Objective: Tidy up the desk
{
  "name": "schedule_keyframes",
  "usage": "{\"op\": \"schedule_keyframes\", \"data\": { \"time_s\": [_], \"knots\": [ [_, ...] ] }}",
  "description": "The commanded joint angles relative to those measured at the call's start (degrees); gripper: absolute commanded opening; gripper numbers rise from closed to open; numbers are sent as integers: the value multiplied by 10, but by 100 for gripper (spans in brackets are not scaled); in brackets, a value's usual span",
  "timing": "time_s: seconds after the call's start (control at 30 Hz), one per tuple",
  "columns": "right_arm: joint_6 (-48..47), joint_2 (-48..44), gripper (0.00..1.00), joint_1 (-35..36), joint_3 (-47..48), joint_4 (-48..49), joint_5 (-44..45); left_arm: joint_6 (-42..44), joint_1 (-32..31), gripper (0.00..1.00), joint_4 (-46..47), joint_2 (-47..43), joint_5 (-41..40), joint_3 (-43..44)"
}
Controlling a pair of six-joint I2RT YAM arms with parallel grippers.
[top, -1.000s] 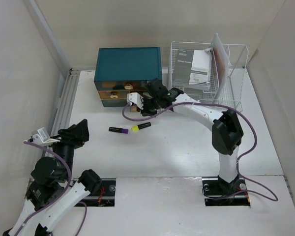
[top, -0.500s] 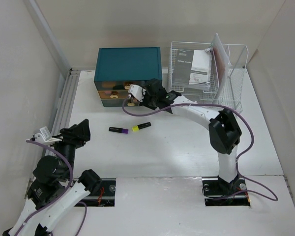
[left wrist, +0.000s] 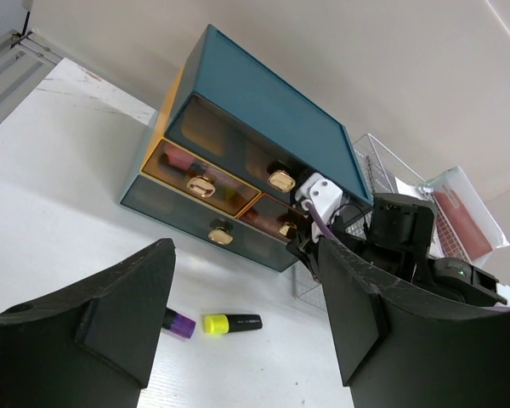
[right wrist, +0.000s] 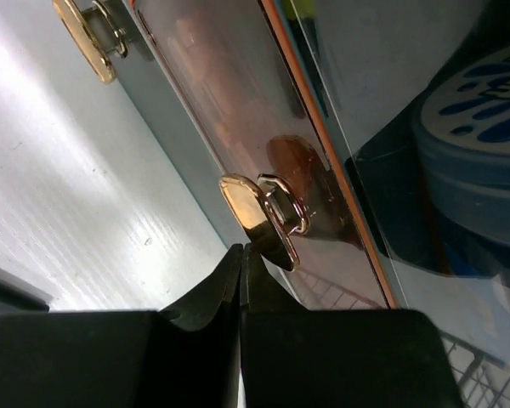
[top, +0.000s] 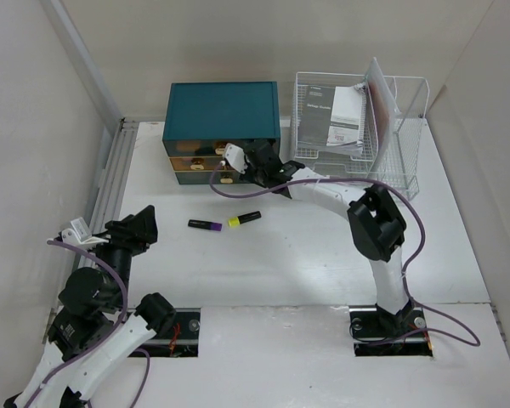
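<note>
The white desk (top: 306,263) holds a teal drawer box (top: 223,117) at the back. My right gripper (top: 240,167) is shut with nothing between its fingers. Its tips (right wrist: 240,255) rest just below the gold handle (right wrist: 257,217) of an amber drawer front (right wrist: 229,102). A yellow-capped marker (top: 244,219) and a purple-capped marker (top: 205,224) lie on the desk in front of the box. My left gripper (top: 138,228) hovers open at the near left. It looks toward the yellow-capped marker (left wrist: 232,323) and the purple-capped marker (left wrist: 181,324), well short of them.
A white wire rack (top: 391,140) with papers and a booklet stands at the back right, next to the box. A grey rail (top: 110,183) runs along the desk's left edge. The right arm's purple cable (top: 238,194) loops above the markers.
My right gripper has moved back and slightly right from in front of the box up to the drawer front, staying shut. The left arm has barely shifted.
</note>
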Motion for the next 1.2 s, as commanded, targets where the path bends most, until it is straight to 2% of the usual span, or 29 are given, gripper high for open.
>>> {"op": "schedule_keyframes", "data": {
  "time_s": [0.0,0.03,0.13,0.23,0.33,0.4,0.47,0.63,0.77,1.17],
  "knots": [
    [17,-40,0,-4,-1,62,-16,10,1,65,26,9,4,-2],
    [17,-49,0,-4,-6,51,-17,10,1,65,26,9,4,-2],
    [17,-80,1,19,-30,36,-153,10,1,65,26,9,4,-2],
    [10,-93,17,54,-43,20,-200,10,1,65,31,9,4,-2],
    [45,-43,34,59,11,-18,-241,10,1,65,31,9,4,-2],
    [68,-8,40,64,70,-62,-259,10,1,65,31,9,4,-2],
    [79,37,41,64,100,-82,-280,10,1,65,31,9,4,-2],
    [92,73,44,78,106,-75,-279,10,1,65,31,4,4,-2],
    [103,89,48,94,106,-75,-273,10,1,65,31,4,10,-2],
    [139,107,49,112,106,-80,-292,10,1,65,31,4,10,-2]
  ]
}}
